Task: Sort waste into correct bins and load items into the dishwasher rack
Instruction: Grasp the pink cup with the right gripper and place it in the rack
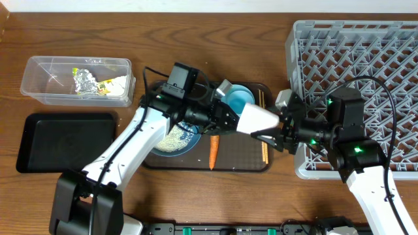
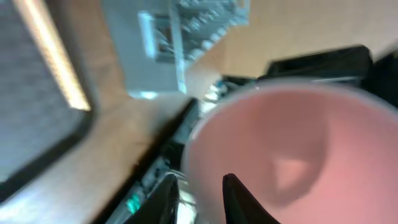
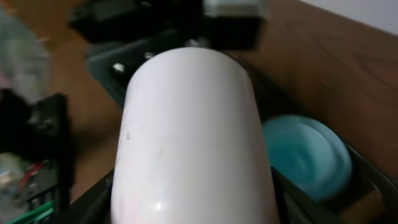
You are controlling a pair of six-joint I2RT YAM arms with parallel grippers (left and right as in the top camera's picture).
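Here the small white cup with a pink inside (image 1: 258,119) hangs on its side in the air above the large dark brown serving tray (image 1: 241,155), caught between the two arms. The left end effector (image 1: 234,121) is opening, letting go of the cup's rim: in the left wrist view its dark fingers (image 2: 239,199) straddle the wall, one inside the pink hollow (image 2: 298,143) and one outside. The right end effector (image 1: 273,127) meets the cup from the other end, and in the right wrist view the white body (image 3: 186,137) fills the space between its fingers, which lie tight against both sides, so it is gripping the cup. On the serving tray below, a wide dark-blue bowl (image 1: 189,142) holds a heap of white rice (image 1: 171,140), a small orange carrot (image 1: 213,150) lies just beside it, a small light-blue bowl (image 1: 238,98) sits near the far edge, and thin wooden chopsticks (image 1: 264,153) run along the right edge. The large grey plastic lattice rack (image 1: 366,52) stands to the right on the table (image 1: 215,46). To the left, a clear plastic rectangular tub (image 1: 39,91) contains crumpled silver foil (image 1: 83,81) and yellow-white wrapper scraps (image 1: 111,83); a shallow black rectangular tray (image 1: 65,140) lies just in front of it.
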